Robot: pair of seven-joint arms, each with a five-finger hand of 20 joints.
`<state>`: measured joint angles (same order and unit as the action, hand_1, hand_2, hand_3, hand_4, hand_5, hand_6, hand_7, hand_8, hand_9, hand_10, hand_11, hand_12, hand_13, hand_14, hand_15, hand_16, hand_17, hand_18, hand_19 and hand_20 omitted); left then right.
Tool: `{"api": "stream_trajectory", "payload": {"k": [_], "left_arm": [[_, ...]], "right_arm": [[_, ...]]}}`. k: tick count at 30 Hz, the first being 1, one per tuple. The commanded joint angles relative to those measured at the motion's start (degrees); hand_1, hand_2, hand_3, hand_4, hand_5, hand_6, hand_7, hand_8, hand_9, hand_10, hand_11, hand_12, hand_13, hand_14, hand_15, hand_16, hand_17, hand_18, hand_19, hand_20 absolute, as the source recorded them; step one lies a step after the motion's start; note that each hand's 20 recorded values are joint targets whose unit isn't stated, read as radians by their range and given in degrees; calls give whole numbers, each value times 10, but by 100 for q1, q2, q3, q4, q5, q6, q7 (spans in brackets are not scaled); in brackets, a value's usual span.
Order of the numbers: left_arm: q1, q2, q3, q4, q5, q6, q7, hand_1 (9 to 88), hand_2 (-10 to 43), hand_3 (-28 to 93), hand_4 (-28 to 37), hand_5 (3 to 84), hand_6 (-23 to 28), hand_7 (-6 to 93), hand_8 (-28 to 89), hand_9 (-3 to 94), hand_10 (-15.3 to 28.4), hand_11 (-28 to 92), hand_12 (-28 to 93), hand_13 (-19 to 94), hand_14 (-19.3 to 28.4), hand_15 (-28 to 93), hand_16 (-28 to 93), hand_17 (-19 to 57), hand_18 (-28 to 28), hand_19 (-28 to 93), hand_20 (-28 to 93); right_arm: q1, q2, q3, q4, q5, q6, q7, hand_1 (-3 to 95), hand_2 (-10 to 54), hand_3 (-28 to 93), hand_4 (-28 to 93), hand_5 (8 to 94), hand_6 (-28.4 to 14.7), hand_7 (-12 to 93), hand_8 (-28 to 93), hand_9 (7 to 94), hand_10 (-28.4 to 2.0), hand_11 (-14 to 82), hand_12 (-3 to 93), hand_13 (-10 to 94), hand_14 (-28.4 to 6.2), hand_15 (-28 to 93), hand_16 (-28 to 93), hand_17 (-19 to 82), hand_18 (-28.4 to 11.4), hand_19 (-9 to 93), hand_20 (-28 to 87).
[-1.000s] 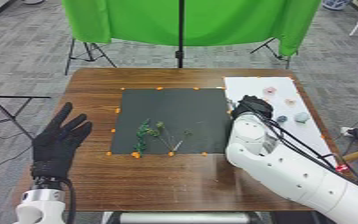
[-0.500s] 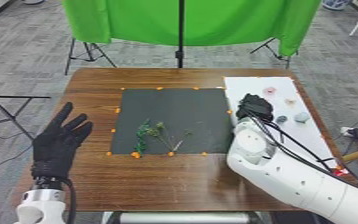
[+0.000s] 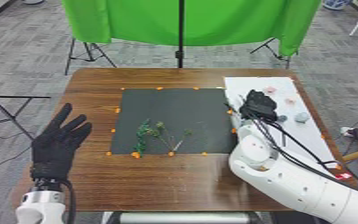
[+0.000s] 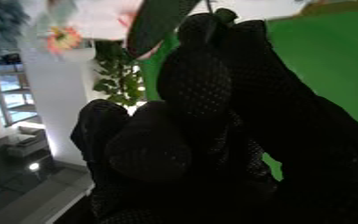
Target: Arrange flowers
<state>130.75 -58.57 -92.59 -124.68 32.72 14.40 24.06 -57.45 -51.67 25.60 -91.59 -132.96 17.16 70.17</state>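
Over the white sheet (image 3: 251, 85), my right hand (image 3: 261, 106) is beside the dark board (image 3: 171, 107). In the right wrist view, my right hand (image 4: 193, 85) has its thumb and fingers shut on a thin green stem (image 4: 210, 7), with a large dark green leaf (image 4: 158, 25) beside the fingertips. Green sprigs (image 3: 143, 134) and thin stems (image 3: 160, 126) lie on the board's lower part. Pink flowers (image 3: 270, 90) and pale blue ones (image 3: 302, 117) rest on the sheet. At the table's left side, my left hand (image 3: 58, 145) is open, fingers spread.
Small orange markers (image 3: 159, 88) line the board's edges. The brown table (image 3: 95, 90) extends around board and sheet. Behind it hangs a green cloth (image 3: 184, 25) on a stand. A red-and-white item (image 3: 342, 176) is fixed on my right arm.
My right hand has shifted slightly to the right over the white sheet, and its arm has turned a little. The left hand and the plants on the board have stayed put.
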Motion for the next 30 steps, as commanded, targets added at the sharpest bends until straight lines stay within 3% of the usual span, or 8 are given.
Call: {"api": "stream_trajectory", "payload": {"k": [1, 7, 11, 17, 22, 25, 27, 30], "left_arm": [[137, 85, 35, -10, -75, 100, 181, 223, 66, 821, -275, 344, 67, 81, -83, 354, 201, 232, 110, 230, 284, 588, -103, -83, 284, 550, 53], [252, 170, 11, -49, -100, 148, 281, 223, 67, 820, -275, 344, 67, 80, -83, 353, 201, 231, 110, 230, 284, 589, -103, -84, 284, 551, 53], [143, 127, 34, -4, -26, 51, 173, 222, 67, 820, -274, 344, 67, 81, -83, 353, 201, 232, 110, 230, 284, 590, -103, -83, 284, 551, 52], [119, 141, 43, 27, -47, 36, 189, 221, 66, 822, -274, 344, 67, 81, -83, 353, 201, 231, 110, 229, 284, 589, -103, -84, 284, 551, 51], [84, 23, 12, 18, 37, 12, 43, 222, 67, 822, -275, 344, 67, 80, -83, 353, 201, 231, 110, 229, 284, 589, -103, -83, 284, 552, 51], [151, 100, 50, 5, -48, 86, 161, 223, 67, 822, -275, 344, 67, 81, -83, 353, 202, 231, 110, 229, 284, 590, -103, -84, 284, 552, 50], [137, 48, 11, 9, 11, 49, 58, 223, 67, 822, -274, 344, 67, 81, -83, 353, 201, 232, 111, 230, 284, 590, -103, -84, 284, 552, 50], [170, 45, 6, -15, -19, 101, 87, 224, 67, 823, -273, 344, 67, 81, -83, 353, 202, 232, 111, 230, 284, 590, -104, -85, 284, 552, 50]], "right_arm": [[-46, -50, 274, -574, -197, -33, 23, 546, -95, 772, -283, 918, -49, 231, 135, 898, -127, 517, 235, 837, -80, 786, 232, 469, -242, 932, 500], [-673, -323, 604, -1275, -109, -528, -120, 545, -95, 776, -273, 925, -54, 226, 148, 905, -131, 520, 235, 844, -82, 791, 233, 474, -251, 932, 519], [-1047, -360, 599, -1591, 236, -465, -187, 546, -95, 773, -271, 924, -55, 223, 157, 903, -132, 522, 236, 843, -83, 793, 235, 473, -253, 932, 526], [-1338, -573, 471, -1520, 297, -655, -177, 543, -95, 772, -269, 923, -54, 219, 161, 900, -131, 527, 238, 843, -83, 794, 236, 473, -253, 932, 528], [-1424, -625, 423, -1464, 485, -859, -109, 536, -95, 769, -264, 923, -53, 215, 157, 896, -129, 534, 239, 843, -82, 793, 235, 474, -252, 932, 526], [-1435, -624, 421, -1467, 465, -908, -128, 523, -95, 758, -259, 920, -44, 220, 156, 894, -128, 540, 239, 843, -82, 793, 234, 475, -252, 932, 525], [-1441, -599, 421, -1498, 480, -901, -161, 519, -95, 743, -255, 920, -42, 230, 149, 893, -126, 549, 240, 843, -83, 794, 233, 475, -252, 932, 523], [-1470, -572, 439, -1561, 400, -1126, -159, 510, -95, 721, -264, 917, -38, 253, 132, 889, -125, 555, 240, 838, -87, 794, 235, 470, -251, 932, 520]]}}
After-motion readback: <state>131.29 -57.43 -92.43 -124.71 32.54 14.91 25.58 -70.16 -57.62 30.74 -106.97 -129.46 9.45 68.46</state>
